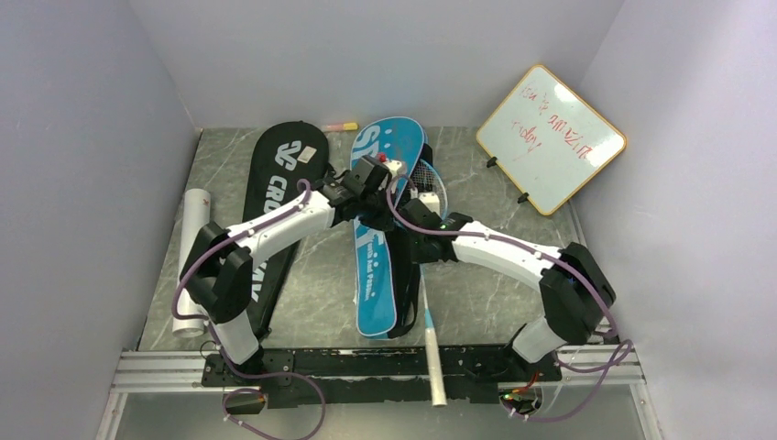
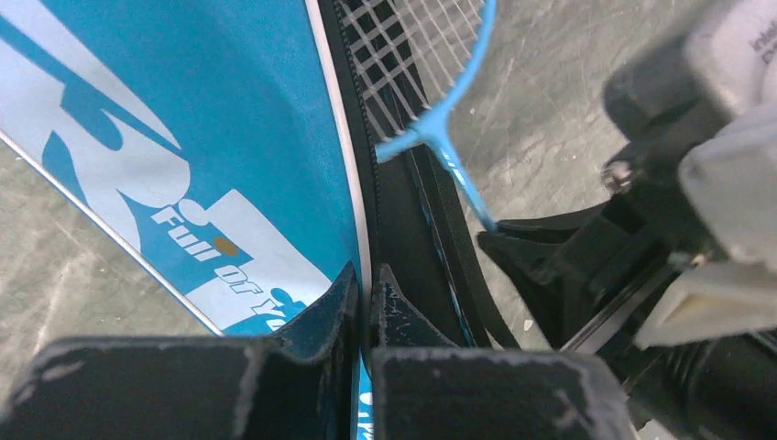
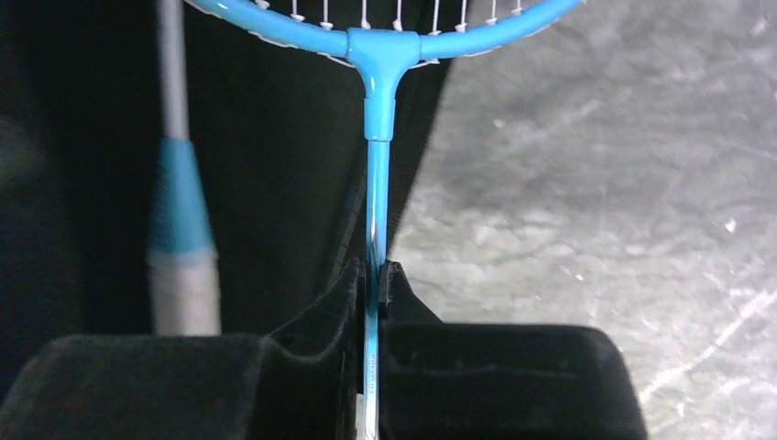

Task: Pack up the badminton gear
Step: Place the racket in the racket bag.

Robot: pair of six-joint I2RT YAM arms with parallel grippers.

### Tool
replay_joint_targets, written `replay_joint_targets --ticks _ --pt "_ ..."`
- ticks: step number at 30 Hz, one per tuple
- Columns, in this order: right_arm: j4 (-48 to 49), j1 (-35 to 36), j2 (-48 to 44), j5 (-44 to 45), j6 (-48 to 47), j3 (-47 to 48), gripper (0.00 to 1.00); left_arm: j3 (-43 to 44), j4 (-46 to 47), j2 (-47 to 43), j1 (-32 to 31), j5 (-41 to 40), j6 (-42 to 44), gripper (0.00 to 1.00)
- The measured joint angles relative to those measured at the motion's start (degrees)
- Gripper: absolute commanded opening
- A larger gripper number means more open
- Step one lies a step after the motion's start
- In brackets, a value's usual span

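My left gripper (image 2: 366, 302) is shut tight on the edge of the blue bag (image 2: 183, 110), right where its white piping meets the black zip border. The bag's white-lettered face spreads away to the left of my fingers. The bag lies lengthwise down the middle of the desk (image 3: 596, 183).

My right gripper (image 3: 371, 275) is pinched on the thin shaft of the light-blue racket (image 3: 380, 55), just below the throat. The strung head reaches out beyond my fingertips. From my left wrist, that head hangs partly over the bag's black border and partly over bare desk, with the right gripper close beside mine.

A second racket handle (image 3: 183, 266), white grip with a blue collar, shows blurred left of the held shaft against something dark. The black bag (image 1: 279, 183) lies off to my left, apart from both grippers.
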Motion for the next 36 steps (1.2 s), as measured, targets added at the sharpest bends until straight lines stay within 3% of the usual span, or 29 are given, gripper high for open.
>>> replay_joint_targets --ticks 8,17,21,26,36 --pt "8.5 0.1 5.5 -1.6 -4.0 2.6 0.03 -0.1 -0.9 0.4 -0.5 1.1 0.7 0.05" --pt "26.4 -3.7 5.2 -11.4 -9.6 -6.1 0.06 -4.0 1.6 0.3 -0.5 2.0 0.5 0.05" --pt "32.0 -3.8 2.4 -14.1 -11.5 -10.6 0.14 -4.9 0.7 -0.2 -1.5 1.6 2.0 0.05" --pt "37.8 -3.6 -2.5 -18.4 -14.0 -16.2 0.39 -5.7 -0.9 -2.0 -2.1 1.5 4.0 0.05" --pt "38.8 -6.1 -7.5 -23.1 -12.8 -19.8 0.49 -8.0 -1.3 -4.3 -2.1 1.9 5.5 0.05"
